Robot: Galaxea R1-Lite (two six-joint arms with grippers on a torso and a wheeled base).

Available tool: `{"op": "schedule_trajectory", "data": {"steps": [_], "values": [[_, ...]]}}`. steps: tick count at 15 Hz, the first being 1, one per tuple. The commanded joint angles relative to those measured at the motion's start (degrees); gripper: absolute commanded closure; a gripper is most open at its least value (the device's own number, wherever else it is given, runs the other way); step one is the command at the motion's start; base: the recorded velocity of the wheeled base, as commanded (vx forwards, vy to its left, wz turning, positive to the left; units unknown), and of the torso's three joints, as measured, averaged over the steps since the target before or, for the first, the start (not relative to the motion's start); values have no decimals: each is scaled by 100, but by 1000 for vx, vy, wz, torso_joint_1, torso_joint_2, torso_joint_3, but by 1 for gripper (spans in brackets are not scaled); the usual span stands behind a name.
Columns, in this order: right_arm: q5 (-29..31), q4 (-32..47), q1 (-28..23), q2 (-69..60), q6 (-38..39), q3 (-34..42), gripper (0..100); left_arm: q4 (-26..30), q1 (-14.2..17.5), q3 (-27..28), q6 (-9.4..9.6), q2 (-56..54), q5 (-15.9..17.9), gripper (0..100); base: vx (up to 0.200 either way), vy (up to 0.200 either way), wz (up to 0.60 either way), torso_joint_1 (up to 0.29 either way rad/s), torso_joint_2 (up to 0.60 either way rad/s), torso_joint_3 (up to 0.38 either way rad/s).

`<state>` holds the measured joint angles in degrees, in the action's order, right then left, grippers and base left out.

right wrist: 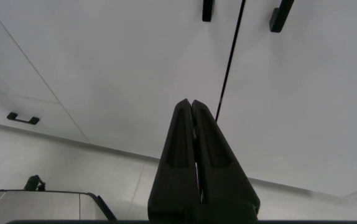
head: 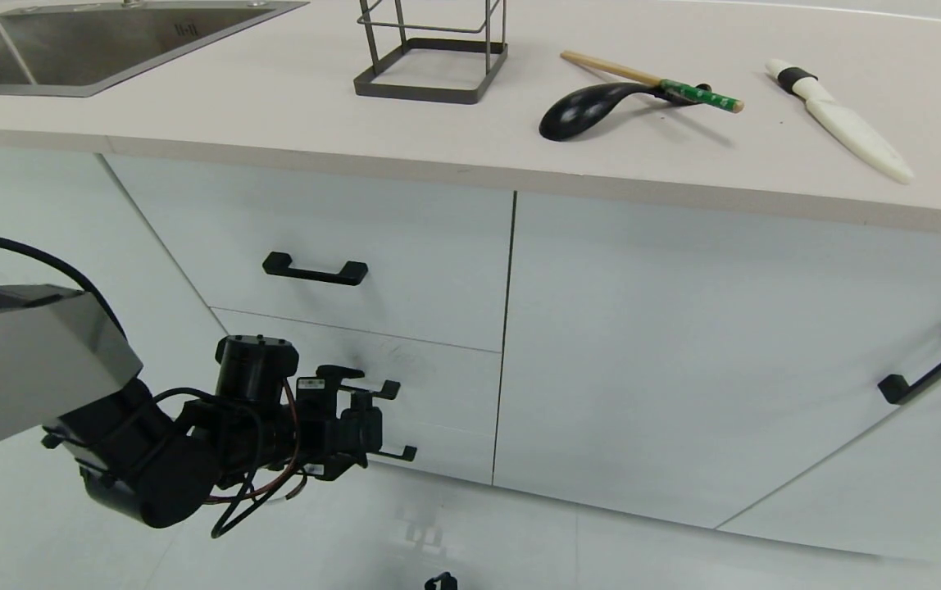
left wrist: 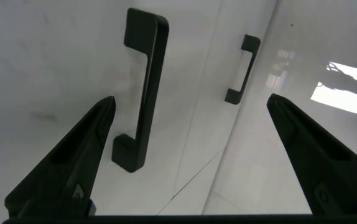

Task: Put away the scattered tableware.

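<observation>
Tableware (head: 581,108) on countertop (head: 274,106), left tool (head: 401,419) well below

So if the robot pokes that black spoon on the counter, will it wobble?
Probably. The black spoon rests on its rounded bowl, so it would likely rock or spin rather than stay put. It looks glossy, so perhaps slippery to grip. The chopsticks lean across its handle and would likely slide or roll off.
</observation>
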<state>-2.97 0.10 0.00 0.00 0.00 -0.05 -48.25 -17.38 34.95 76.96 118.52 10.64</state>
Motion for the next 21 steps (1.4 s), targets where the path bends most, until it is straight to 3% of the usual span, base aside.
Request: {"op": "schedule_trajectory", "data": {"steps": [1, 9, 12, 13, 21], "values": [[-1, -1, 0, 0, 0, 5, 100, -53, -28, 117, -5, 172, -1, 0, 0, 0, 0, 0, 0, 0], [-1, -1, 0, 0, 0, 5, 100, 17, -81, 38, -14, 383, 34, 0, 0, 0, 0, 0, 0, 0], [-1, -1, 0, 0, 0, -4, 100, -53, -230, -454, -419, 365, 34, 0, 0, 0, 0, 0, 0, 0], [-1, -1, 0, 0, 0, 5, 100, -53, -266, -507, -463, 330, 34, 0, 0, 0, 0, 0, 0, 0], [-1, -1, 0, 0, 0, -4, 100, -53, -283, -683, -471, -101, 34, 0, 0, 0, 0, 0, 0, 0]]}}
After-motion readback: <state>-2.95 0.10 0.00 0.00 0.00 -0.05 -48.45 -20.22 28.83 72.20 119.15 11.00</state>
